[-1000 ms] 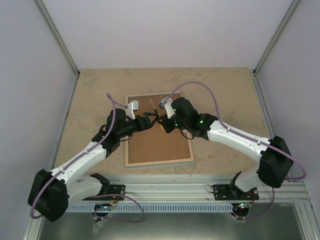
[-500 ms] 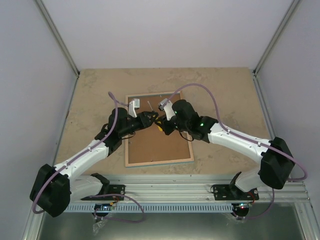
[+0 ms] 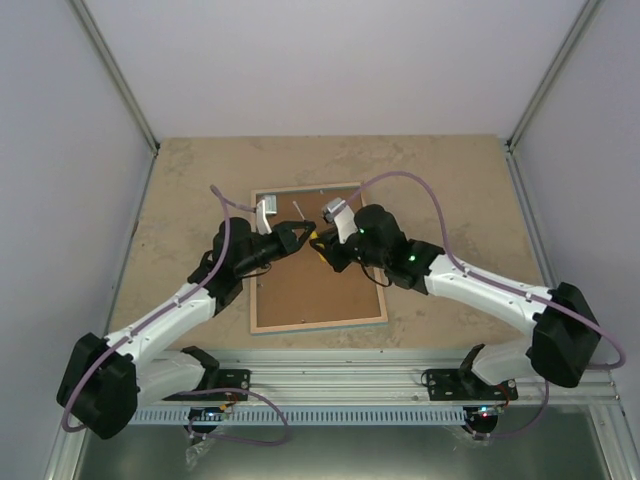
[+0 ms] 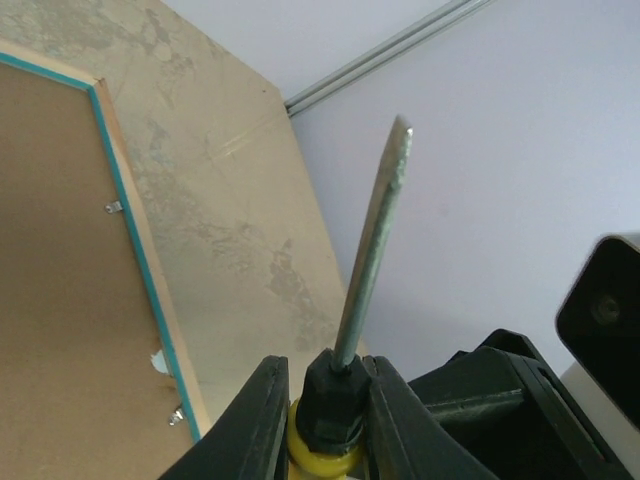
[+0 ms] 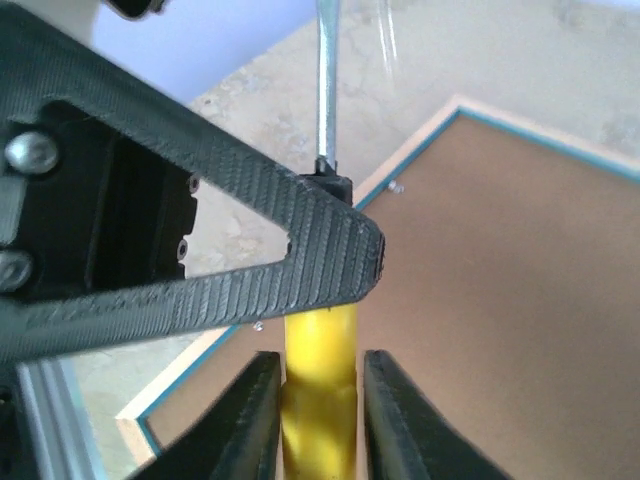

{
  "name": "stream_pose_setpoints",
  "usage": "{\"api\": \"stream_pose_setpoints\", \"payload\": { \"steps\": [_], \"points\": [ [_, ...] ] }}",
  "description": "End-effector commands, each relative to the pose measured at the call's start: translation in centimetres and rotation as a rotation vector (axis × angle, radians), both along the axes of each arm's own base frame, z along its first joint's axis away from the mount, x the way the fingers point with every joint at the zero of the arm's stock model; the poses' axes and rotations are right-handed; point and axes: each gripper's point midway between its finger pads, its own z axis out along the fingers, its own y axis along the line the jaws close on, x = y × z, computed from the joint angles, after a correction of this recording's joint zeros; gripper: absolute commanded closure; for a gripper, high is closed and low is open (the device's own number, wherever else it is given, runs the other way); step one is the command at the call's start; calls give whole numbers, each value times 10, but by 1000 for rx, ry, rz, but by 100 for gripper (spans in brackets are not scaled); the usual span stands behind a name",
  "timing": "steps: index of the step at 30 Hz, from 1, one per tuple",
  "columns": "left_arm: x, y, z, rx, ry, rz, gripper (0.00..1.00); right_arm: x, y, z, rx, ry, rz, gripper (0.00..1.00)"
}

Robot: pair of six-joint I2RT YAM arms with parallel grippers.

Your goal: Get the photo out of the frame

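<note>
Left claw (image 4: 322,385) grips screwdriver (image 4: 370,260) above frame (image 3: 318,322) as right claw lets go.

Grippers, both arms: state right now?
Left gripper: closed on the screwdriver, at its black collar.
Right gripper: opening to let go of the same screwdriver, at its yellow handle.

We see a robotics lab test cell: a beige stone-patterned table (image 3: 450,170) boxed in by plain pale wall panels (image 3: 330,60) set in aluminium corner posts (image 3: 118,75). Along the near edge, a slotted aluminium rail (image 3: 350,372) carries the left arm (image 3: 165,320) and right arm (image 3: 480,285), with purple cables (image 3: 425,195) looping off them.
</note>
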Motion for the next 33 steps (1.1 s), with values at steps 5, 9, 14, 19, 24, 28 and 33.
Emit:
{"api": "stream_pose_setpoints", "payload": {
  "steps": [5,9,14,19,24,28,33],
  "points": [
    [-3,14,30,-165,-19,85,99,-9,-20,63,186,-207,-24,54],
    [-5,15,37,-242,-8,85,99,-11,-30,64,194,-302,-19,42],
    [-8,15,50,-331,-5,71,99,-26,-24,53,165,-351,107,34],
    [-8,11,53,-359,8,48,99,-31,-17,57,183,-393,154,32],
    [-10,9,55,-382,16,33,100,-22,-11,54,179,-418,132,41],
    [-13,6,56,-403,27,15,100,-16,-6,56,189,-436,121,47],
    [-15,5,51,-405,49,16,100,-11,-2,65,216,-467,113,55]
  ]
}}
